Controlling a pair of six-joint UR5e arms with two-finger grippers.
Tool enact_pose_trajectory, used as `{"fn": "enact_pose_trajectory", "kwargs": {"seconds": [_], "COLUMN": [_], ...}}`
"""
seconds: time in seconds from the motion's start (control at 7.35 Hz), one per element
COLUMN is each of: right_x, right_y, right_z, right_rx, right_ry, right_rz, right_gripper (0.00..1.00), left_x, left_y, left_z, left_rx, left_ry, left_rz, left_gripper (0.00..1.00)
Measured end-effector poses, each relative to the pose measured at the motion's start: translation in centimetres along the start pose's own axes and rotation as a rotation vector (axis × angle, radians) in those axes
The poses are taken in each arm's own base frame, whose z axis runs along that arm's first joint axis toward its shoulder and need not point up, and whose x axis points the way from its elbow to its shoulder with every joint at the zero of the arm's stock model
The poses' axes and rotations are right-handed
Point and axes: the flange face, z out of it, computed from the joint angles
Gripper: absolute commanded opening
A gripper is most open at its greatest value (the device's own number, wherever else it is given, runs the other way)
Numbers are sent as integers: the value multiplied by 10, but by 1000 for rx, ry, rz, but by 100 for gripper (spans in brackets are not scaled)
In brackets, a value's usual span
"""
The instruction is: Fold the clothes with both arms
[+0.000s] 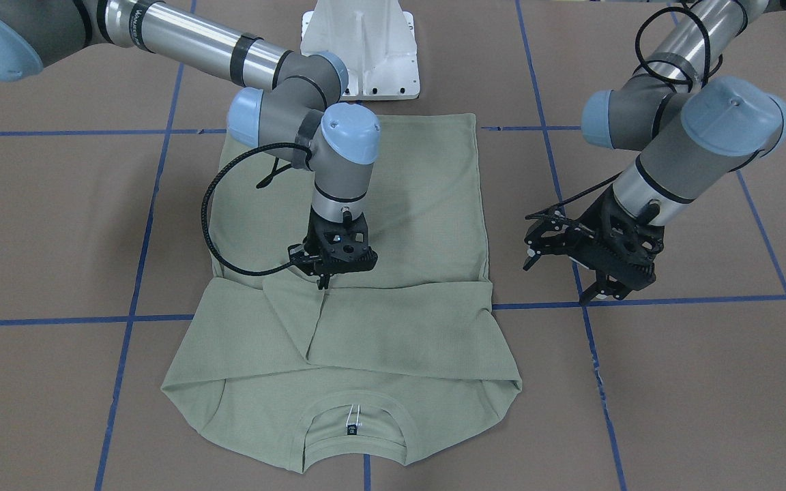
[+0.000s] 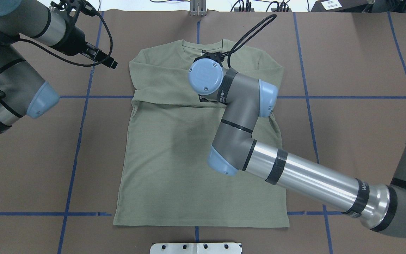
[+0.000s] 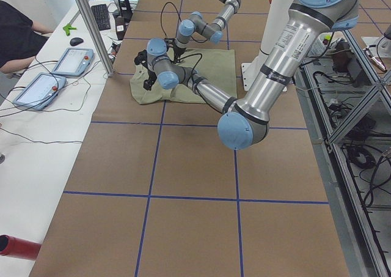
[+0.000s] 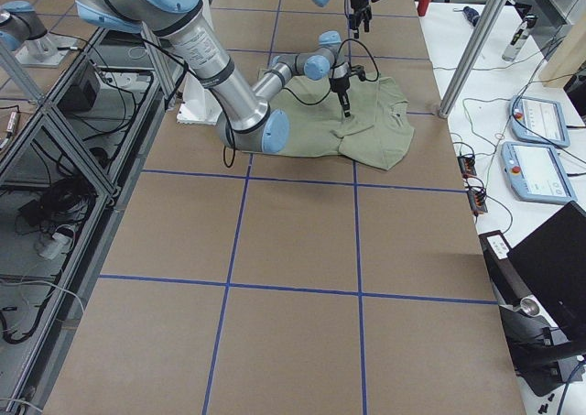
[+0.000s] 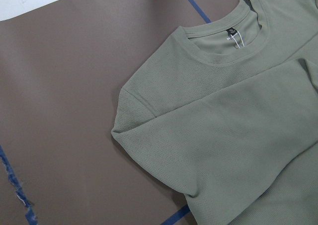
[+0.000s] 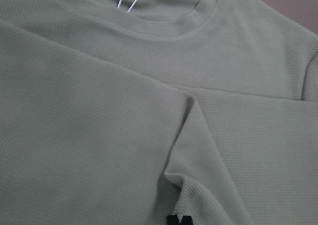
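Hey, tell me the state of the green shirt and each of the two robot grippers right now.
pale sage-green long-sleeved knit shirt: flat on the table, both sleeves folded across the chest.
right black two-finger gripper: shut, apparently pinching a folded sleeve's end.
left black two-finger gripper: open, empty, beside the shirt.

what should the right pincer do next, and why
Probably keep hold and draw the sleeve end out flat, then open. The right pincer looks shut on a sleeve end of the shirt, and that sleeve lies folded across the chest but is still bunched at the end. The left pincer hangs open beside the cloth, holding nothing.
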Motion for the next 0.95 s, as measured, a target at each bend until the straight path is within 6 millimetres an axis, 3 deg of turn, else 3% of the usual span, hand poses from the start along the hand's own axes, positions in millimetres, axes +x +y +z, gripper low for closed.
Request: {"fn": "enact_pose_trajectory", "kwargs": {"seconds": [0.27, 0.54, 0.82, 0.95], "right_x": [72, 118, 130, 130], "right_y": [-22, -29, -30, -27], "right_z": [5, 18, 25, 31], "right_rx": [2, -7, -11, -7], "right_ry": [27, 61, 74, 80], "right_rz": [-59, -111, -123, -124], "right_gripper": [0, 0, 100, 100], "left_x": [2, 3, 2, 3], "left_y": [0, 0, 0, 0], "left_z": [-2, -2, -3, -3], "left_rx": [4, 6, 6, 6], "left_ry": [3, 3, 1, 1], "left_rz": [0, 0, -2, -2], "left_gripper": [100, 100, 100, 100]}}
